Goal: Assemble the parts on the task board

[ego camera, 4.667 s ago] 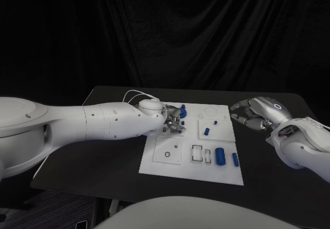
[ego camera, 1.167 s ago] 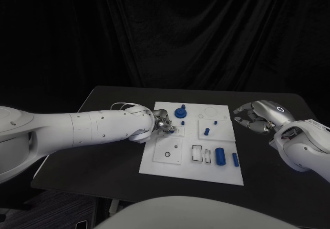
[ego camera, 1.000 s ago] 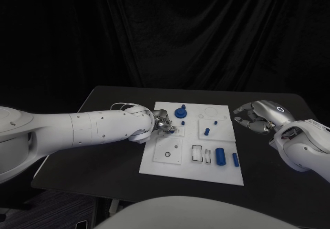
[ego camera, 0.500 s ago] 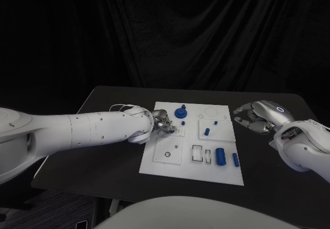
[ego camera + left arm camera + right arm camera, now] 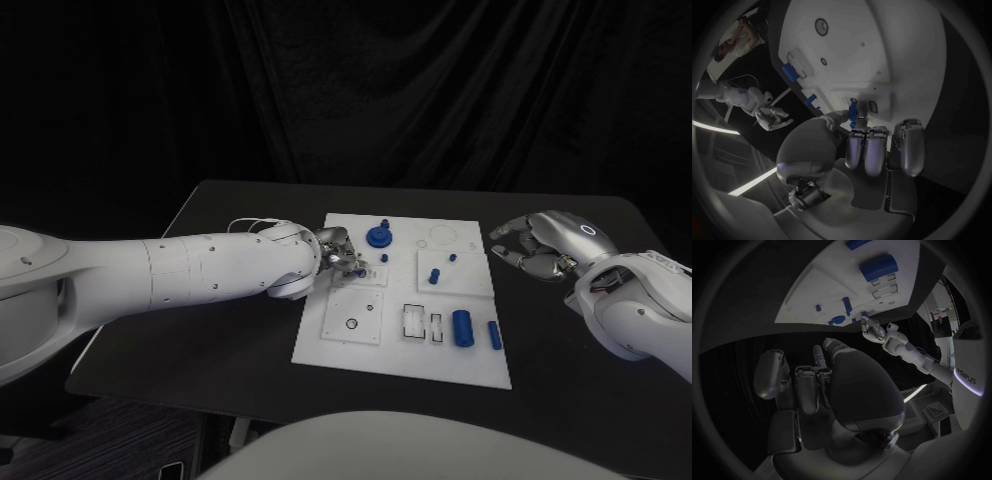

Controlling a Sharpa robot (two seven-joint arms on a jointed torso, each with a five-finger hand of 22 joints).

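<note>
Left hand (image 5: 342,257) pinching blue part (image 5: 853,110)

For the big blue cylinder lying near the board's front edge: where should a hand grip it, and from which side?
Judging from the head view, the big blue cylinder lies flat on the board, long axis front to back. Best pinched from above across its middle, fingers on its two long sides; the right hand looks nearer.

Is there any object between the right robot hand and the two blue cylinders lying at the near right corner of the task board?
Nothing visible blocks it. The right robot hand hovers off the task board by its right edge; the blue cylinders lie nearer the robot, with bare board and table between. The small blue pegs stand further left.
</note>
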